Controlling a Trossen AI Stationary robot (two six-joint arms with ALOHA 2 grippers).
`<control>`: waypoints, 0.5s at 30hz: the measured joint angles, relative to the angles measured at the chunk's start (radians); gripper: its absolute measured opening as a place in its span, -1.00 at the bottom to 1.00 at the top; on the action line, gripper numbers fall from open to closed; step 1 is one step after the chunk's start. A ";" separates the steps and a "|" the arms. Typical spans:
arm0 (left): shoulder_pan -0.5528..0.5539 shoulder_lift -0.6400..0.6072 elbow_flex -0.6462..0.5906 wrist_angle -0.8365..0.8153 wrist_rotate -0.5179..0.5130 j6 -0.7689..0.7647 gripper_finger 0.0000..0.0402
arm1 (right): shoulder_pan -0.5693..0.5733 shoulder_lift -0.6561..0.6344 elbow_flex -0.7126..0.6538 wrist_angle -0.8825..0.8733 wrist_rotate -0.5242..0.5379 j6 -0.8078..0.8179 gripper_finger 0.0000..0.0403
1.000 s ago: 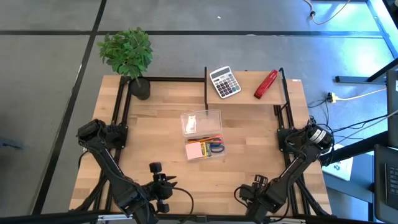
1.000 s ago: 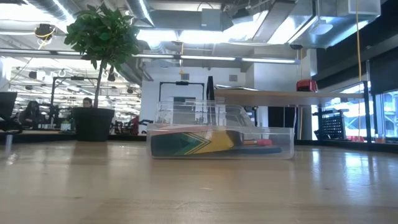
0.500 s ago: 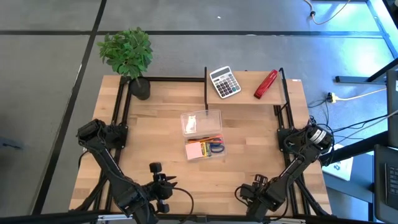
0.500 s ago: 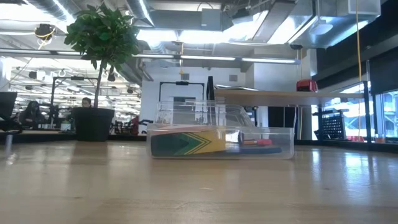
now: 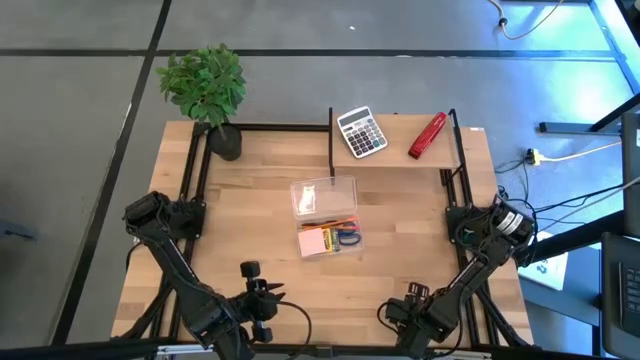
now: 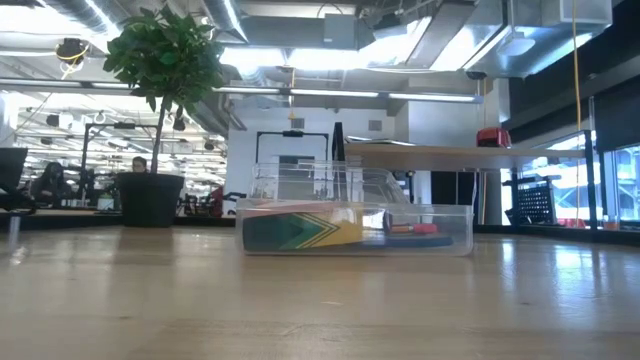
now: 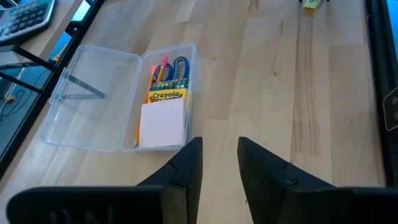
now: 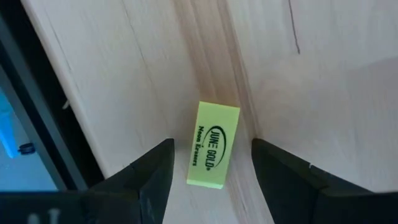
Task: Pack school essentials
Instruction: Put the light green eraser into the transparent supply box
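A clear plastic box [image 5: 331,240] lies open at the table's middle, its lid [image 5: 323,196] folded back toward the far edge. In it lie a pink note pad [image 7: 163,123], a green-yellow crayon box [image 7: 166,95], blue-handled scissors [image 7: 180,65] and orange pencils [image 7: 155,74]. A small yellow piece, an eraser [image 8: 213,152], lies flat on the wood by the table's front edge. My right gripper [image 8: 211,149] hangs open over it, pointing down, one finger on either side, not touching. My left gripper [image 7: 221,162] waits at the table's left, narrowly open, with nothing between its fingers.
A grey calculator [image 5: 361,131] and a red stapler [image 5: 427,135] sit on a raised shelf at the back. A potted plant [image 5: 212,95] stands at the far left corner. A black frame rail [image 8: 37,93] runs close beside the eraser.
My right gripper has sunk a little toward the yellow eraser and has stayed open. Nothing else has moved.
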 joint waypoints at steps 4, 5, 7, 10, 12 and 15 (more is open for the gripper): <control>0.000 0.000 0.000 0.000 0.000 0.000 -0.53 | 0.000 0.002 0.001 -0.002 0.003 -0.001 0.08; 0.000 0.000 0.000 0.000 0.000 0.000 -0.53 | 0.000 0.003 0.001 -0.001 0.004 0.000 0.08; 0.000 0.000 0.000 0.001 0.000 0.000 -0.53 | 0.000 0.003 0.001 -0.001 0.004 0.001 0.08; 0.000 0.000 0.000 0.002 0.000 0.000 -0.53 | 0.000 0.004 0.001 -0.001 0.004 0.005 0.08; 0.000 0.000 0.000 0.002 0.000 0.000 -0.53 | 0.000 0.004 0.001 -0.001 0.004 0.005 0.08; 0.000 0.000 0.000 0.003 0.000 0.000 -0.53 | 0.000 0.004 0.000 -0.002 0.004 0.006 0.05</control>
